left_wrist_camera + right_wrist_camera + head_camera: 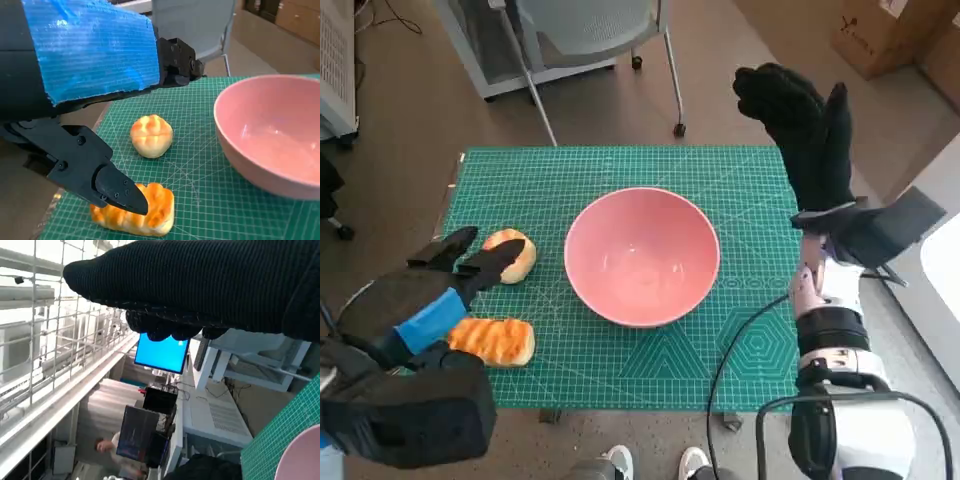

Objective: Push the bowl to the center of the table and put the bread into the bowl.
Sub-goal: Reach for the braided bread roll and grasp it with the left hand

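A pink bowl (642,255) stands empty near the middle of the green cutting mat (740,195). Two breads lie left of it: a round bun (513,254) and a longer golden loaf (494,340) nearer the front edge. My left hand (435,290) hovers over them with its fingers apart, holding nothing; in the left wrist view the bun (151,135) shows between its spread fingers (117,192) and the loaf behind the lower one, with the bowl (272,135) beside. My right hand (805,125) is raised at the mat's right edge, fingers forward and somewhat up, empty.
A chair with metal legs (582,45) stands behind the table. A cardboard box (880,30) sits on the floor at the back right. A black cable (745,340) loops over the mat's right front. A person sits at screens far off in the right wrist view.
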Controlling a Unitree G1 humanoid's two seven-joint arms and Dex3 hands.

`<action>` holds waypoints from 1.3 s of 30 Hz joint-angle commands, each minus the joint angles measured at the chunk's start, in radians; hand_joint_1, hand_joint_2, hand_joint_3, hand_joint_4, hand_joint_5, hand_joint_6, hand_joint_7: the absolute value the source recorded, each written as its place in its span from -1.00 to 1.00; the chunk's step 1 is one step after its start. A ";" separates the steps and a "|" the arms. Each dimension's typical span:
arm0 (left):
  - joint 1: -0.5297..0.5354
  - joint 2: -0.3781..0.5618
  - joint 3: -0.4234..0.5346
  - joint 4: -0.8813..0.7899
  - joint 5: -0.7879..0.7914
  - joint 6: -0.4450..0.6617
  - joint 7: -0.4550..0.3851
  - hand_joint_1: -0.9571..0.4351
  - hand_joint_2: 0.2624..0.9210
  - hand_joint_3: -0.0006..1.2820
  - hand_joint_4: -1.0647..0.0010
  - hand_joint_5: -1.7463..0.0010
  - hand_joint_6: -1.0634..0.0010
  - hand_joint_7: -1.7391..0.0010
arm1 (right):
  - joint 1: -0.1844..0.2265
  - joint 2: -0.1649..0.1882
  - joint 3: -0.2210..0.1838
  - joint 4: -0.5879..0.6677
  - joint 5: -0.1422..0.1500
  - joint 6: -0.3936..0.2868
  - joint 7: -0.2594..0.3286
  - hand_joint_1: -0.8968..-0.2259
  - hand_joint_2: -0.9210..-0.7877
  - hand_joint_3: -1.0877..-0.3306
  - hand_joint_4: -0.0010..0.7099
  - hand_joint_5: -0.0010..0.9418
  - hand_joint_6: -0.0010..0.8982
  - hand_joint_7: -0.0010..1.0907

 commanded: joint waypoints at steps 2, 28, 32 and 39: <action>0.061 -0.032 -0.009 0.044 0.067 -0.096 0.031 -0.09 0.16 -1.00 0.82 0.98 0.52 0.97 | 0.004 0.012 0.002 0.017 0.005 0.029 -0.006 -0.35 -1.00 0.08 -0.48 -0.98 -0.22 -0.97; 0.191 -0.151 0.020 0.326 0.206 -0.458 0.103 -0.09 0.15 -1.00 0.66 0.99 0.33 0.98 | -0.003 0.019 -0.007 0.015 0.022 0.054 0.017 -0.37 -1.00 0.17 -0.43 -0.98 -0.18 -0.97; 0.182 -0.169 0.009 0.367 0.215 -0.478 0.094 -0.05 0.16 -1.00 0.62 0.99 0.30 0.98 | -0.004 0.020 -0.009 0.016 0.025 0.057 0.021 -0.36 -1.00 0.17 -0.41 -0.98 -0.18 -0.98; 0.157 -0.209 -0.019 0.438 0.216 -0.488 0.088 0.11 0.20 -0.99 0.51 0.98 0.21 0.97 | -0.003 0.021 -0.008 0.015 0.033 0.061 0.028 -0.37 -1.00 0.18 -0.39 -0.98 -0.18 -0.98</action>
